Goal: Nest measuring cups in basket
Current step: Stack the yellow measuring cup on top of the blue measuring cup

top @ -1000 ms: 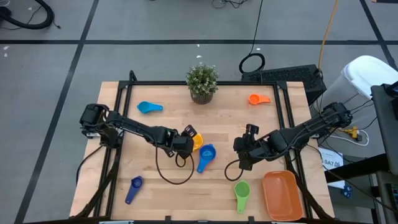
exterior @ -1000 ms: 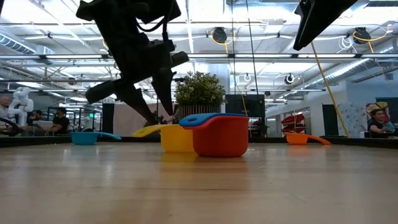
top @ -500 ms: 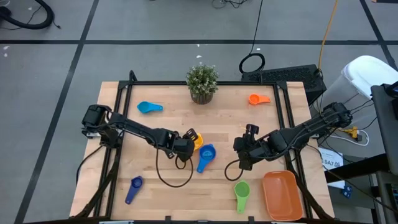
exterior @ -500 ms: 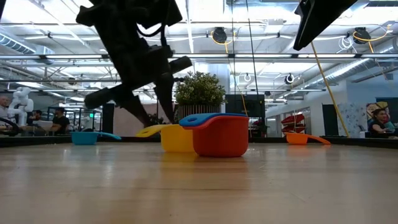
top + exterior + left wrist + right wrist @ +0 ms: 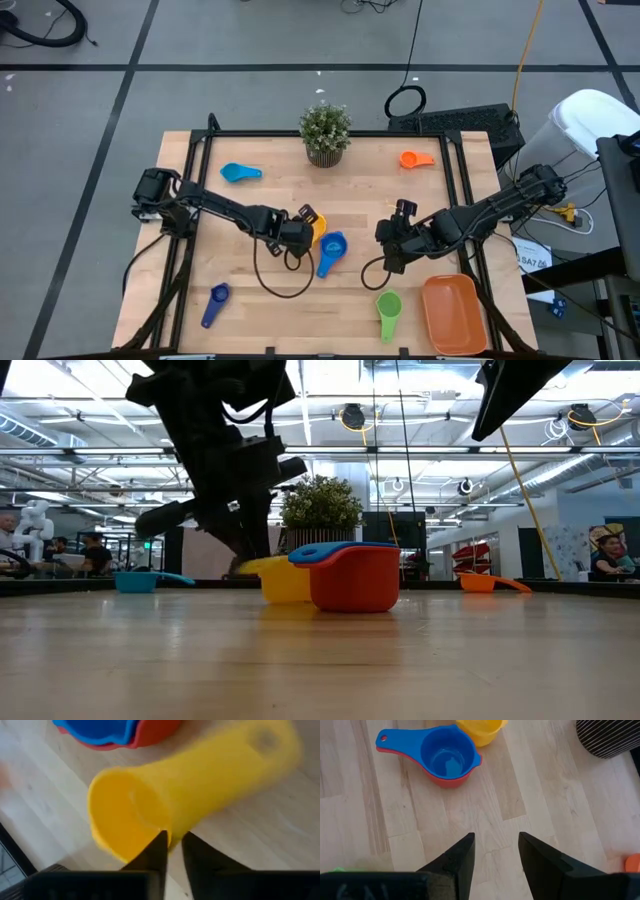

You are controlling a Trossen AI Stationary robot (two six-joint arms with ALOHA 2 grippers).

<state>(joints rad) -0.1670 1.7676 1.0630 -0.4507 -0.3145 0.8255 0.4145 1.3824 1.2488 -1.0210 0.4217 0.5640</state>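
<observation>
Pale wooden worktop (image 5: pixel 250 200) seen from above, grey floor around it. Near the centre, the left gripper (image 5: pixel 303 222) has its fingers (image 5: pixel 152 854) nearly closed, pinching the rim of the yellow measuring cup (image 5: pixel 316 229). Just beside it, at about four o'clock, the blue measuring cup (image 5: pixel 331 250) sits nested in the red measuring cup (image 5: pixel 352 582). The right gripper (image 5: pixel 385 246) hovers at three o'clock of centre, fingers (image 5: pixel 459 854) partly open and holding nothing. The orange basket (image 5: pixel 454 314) lies at the five o'clock corner, with the green measuring cup (image 5: pixel 388 311) near it. Light blue (image 5: pixel 239 173), orange (image 5: pixel 415 159) and dark blue (image 5: pixel 215 303) measuring cups lie scattered. A potted plant (image 5: pixel 325 134) stands at twelve o'clock.
</observation>
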